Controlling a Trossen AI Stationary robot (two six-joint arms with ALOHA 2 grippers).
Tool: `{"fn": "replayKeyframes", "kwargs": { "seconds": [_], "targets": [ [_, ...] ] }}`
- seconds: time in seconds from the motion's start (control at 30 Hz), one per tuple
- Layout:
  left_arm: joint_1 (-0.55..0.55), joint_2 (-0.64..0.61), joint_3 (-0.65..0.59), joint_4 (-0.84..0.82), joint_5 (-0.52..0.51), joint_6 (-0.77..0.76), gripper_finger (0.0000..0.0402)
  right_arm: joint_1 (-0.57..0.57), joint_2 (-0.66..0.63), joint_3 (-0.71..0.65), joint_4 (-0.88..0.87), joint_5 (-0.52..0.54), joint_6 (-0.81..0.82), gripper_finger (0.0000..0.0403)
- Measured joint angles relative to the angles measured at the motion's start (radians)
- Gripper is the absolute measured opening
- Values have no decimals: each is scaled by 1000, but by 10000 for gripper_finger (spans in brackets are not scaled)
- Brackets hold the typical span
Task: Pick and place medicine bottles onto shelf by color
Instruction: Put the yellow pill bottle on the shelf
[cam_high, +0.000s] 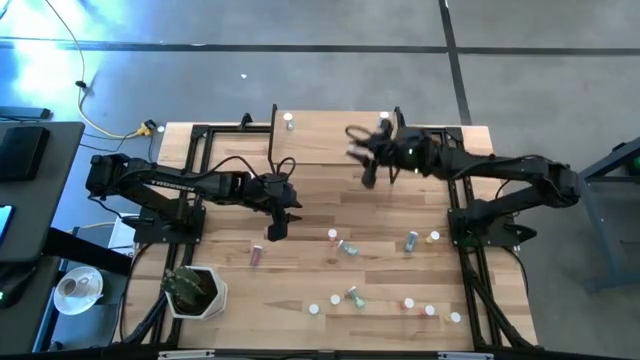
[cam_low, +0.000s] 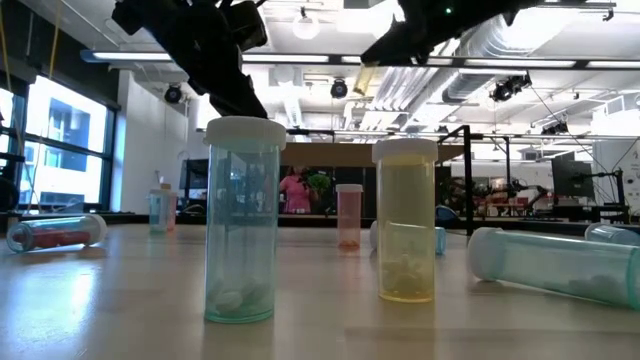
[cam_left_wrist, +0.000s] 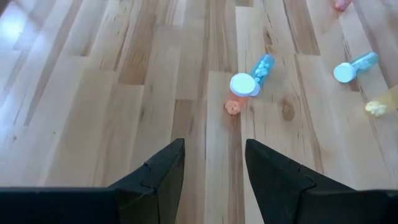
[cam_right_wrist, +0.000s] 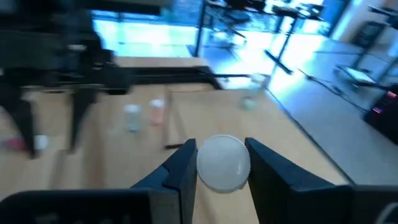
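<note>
Seen from above, the right tool (cam_high: 372, 150) hovers over the shelf (cam_high: 320, 140) at the far edge of the tabletop (cam_high: 300, 290), pinching a white-capped bottle (cam_right_wrist: 223, 163) between its fingers. The bottle's colour is hard to tell. It could slip or tip on release, or land beside the wrong colour group. The left tool (cam_high: 276, 228), fingers spread and empty, hangs over the tabletop's middle-left. Other medicine bottles (cam_high: 348, 247) lie scattered nearer; an upright teal one (cam_low: 243, 220) and a yellow one (cam_low: 406, 220) hold small pills.
</note>
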Motion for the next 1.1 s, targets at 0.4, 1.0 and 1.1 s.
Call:
{"fn": "replayKeyframes", "kwargs": {
  "seconds": [0.4, 1.0, 1.1],
  "targets": [
    [0, 0, 0, 3, 0, 0, 158, -219, 24, 169, -115, 43, 5, 103],
    [0, 0, 0, 4, 0, -3, 158, -323, 229, 243, -270, -39, 110, 103],
    [0, 0, 0, 4, 0, -3, 158, -324, 243, 243, -275, -53, 127, 103]
  ]
}}
